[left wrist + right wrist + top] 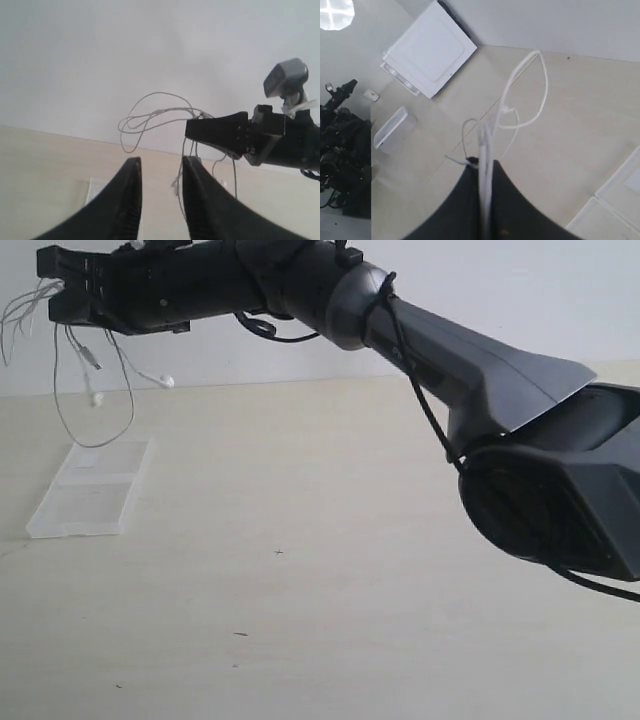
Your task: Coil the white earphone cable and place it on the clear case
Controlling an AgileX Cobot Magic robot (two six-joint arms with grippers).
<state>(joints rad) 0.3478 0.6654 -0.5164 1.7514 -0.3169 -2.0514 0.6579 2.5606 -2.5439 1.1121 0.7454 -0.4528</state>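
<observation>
While the right arm stretches across the exterior view to its upper left corner, we see the right gripper (62, 288) raised well above the table (360, 580), its jaws pressed together on the white earphone cable (485, 145). The right wrist view confirms that grip: several strands of the wire run bunched between the closed fingers and fan out beyond them in loose loops. In the exterior view those loops hang in the air from the gripper. One long loop reaches lowest and an earbud (166, 382) dangles off to the side, and none of it touches the table. The clear case (90, 490) lies flat on the table below the hanging wire, and the lowest loop ends just above the case's far edge as that view shows it. In the left wrist view the left gripper (161, 167) has its jaws partly apart with nothing between them. It sits higher than the right gripper, and the strands hang beyond its fingers without touching them.
</observation>
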